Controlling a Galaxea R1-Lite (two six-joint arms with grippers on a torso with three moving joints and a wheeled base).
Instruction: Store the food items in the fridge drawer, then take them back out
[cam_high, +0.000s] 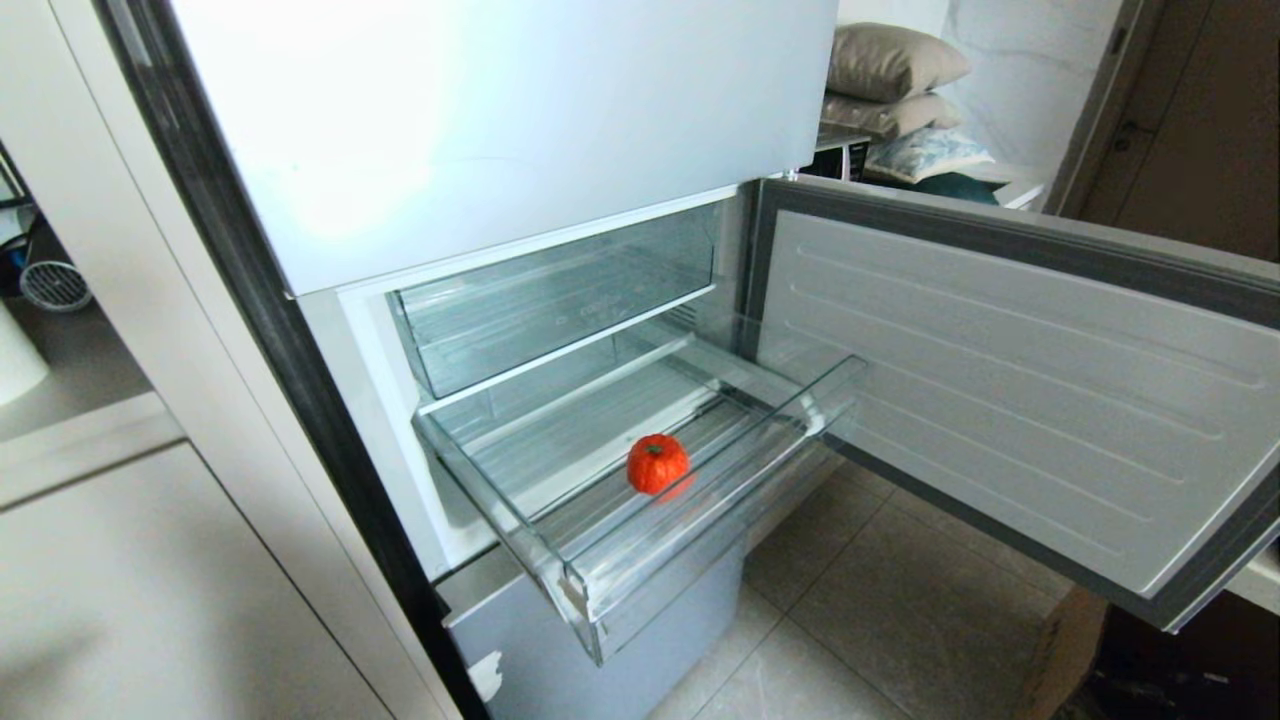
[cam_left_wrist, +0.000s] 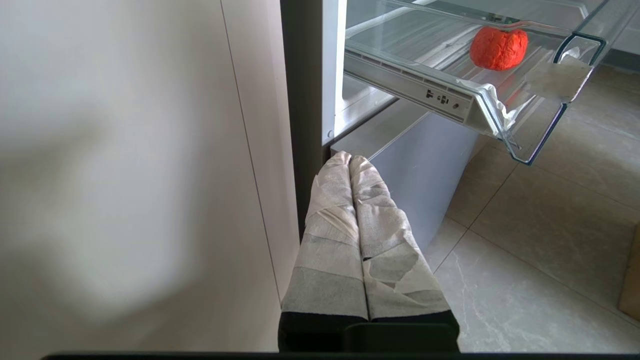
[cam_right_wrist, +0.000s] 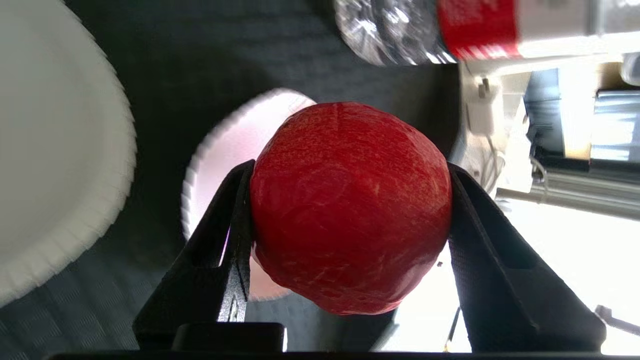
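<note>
Food items, two: one orange-red ribbed pumpkin (cam_high: 657, 463) with a dark green stem, lying on the ribbed floor of the fridge drawer (cam_high: 700, 530), near its front lip; one round red fruit (cam_right_wrist: 350, 205), clamped between the two black fingers (cam_right_wrist: 220, 260) of my right hand (cam_right_wrist: 350, 200).

Fridge drawer: clear plastic, pulled well out of the fridge, beneath a second clear bin (cam_high: 550, 300) that sits pushed in. Fridge door (cam_high: 1000, 400) swung open to the right.

Right hand: holding the red fruit by its sides, above a dark surface with two white paper plates (cam_right_wrist: 55, 160), near a clear bottle with a red label (cam_right_wrist: 450, 25).

Left hand (cam_left_wrist: 350, 162): fingers wrapped in pale tape, pressed together, holding nothing, held back in front of the fridge's left edge, pointing nearly level. Tiled floor (cam_left_wrist: 550, 240) beneath.
</note>
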